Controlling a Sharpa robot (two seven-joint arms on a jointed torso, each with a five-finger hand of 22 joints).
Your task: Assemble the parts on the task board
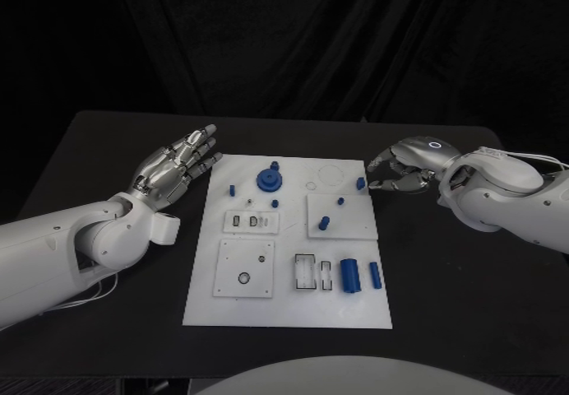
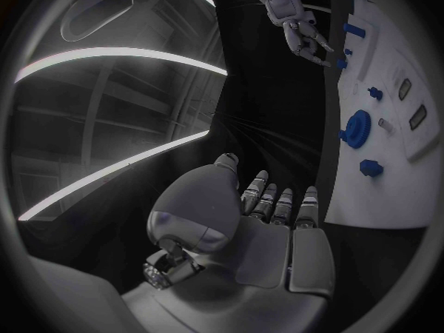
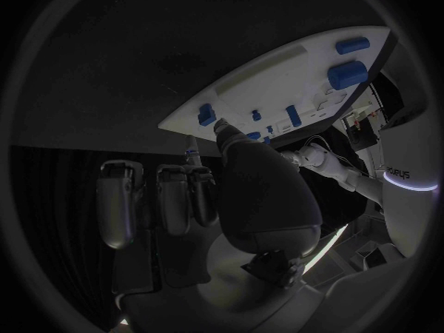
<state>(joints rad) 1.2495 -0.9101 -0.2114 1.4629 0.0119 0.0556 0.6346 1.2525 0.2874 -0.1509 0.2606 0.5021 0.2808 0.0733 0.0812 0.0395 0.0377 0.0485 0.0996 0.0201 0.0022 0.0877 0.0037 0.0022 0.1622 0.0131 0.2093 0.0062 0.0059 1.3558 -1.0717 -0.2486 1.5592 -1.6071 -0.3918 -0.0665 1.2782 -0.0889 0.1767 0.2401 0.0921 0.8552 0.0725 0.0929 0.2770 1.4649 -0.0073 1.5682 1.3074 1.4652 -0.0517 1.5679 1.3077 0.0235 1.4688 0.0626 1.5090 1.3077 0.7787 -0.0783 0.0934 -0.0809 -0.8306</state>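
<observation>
Board [image 1: 289, 309] mid-table, blue parts loose on it; gear [image 1: 270, 178] near far edge; right hand [image 1: 399, 171] at far right corner, fingers curled, grasping nothing visible; left hand [image 1: 176, 167] beside far left corner, flat, released; advise slow, aligned descent.

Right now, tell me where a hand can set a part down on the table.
Bare black table lies beyond the left hand, and between the task board and the right arm. It is crowded at the board's far right corner, by the right hand.
</observation>
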